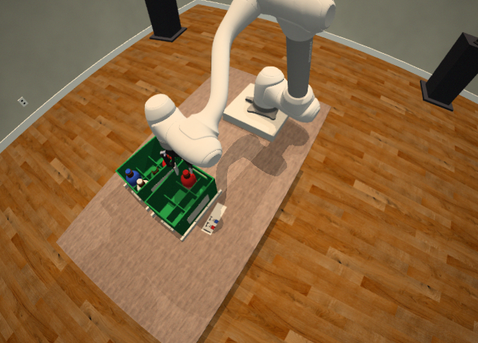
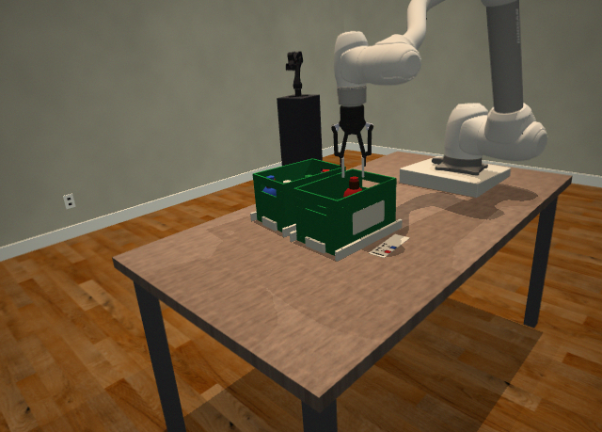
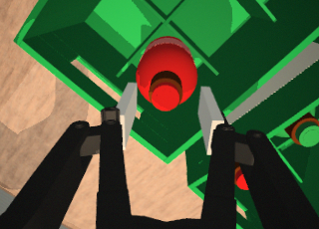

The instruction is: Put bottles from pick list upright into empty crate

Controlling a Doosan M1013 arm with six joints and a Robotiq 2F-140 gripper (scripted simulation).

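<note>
A red bottle (image 1: 188,179) (image 2: 353,190) (image 3: 166,65) stands upright in a corner compartment of the near green crate (image 1: 184,223) (image 2: 321,223) (image 3: 60,12). My gripper (image 1: 184,168) (image 2: 353,170) (image 3: 167,98) is open and empty just above it, a finger on either side of its cap, not touching. The other green crate (image 1: 144,156) (image 2: 272,211) holds a blue bottle (image 1: 132,177) (image 2: 269,190), a white-capped bottle (image 1: 140,184), a green-capped bottle (image 3: 308,135) and a red-capped bottle (image 3: 243,179). The pick list (image 1: 219,210) (image 2: 400,239) shows red and blue squares; its counts are too small to read.
The crates stand side by side, with low white strips (image 1: 200,218) (image 2: 368,240) along their bases. The arm's pale base block (image 1: 249,123) (image 2: 437,180) is at the far end of the table (image 1: 127,270) (image 2: 272,291). Thin dividers split the near crate.
</note>
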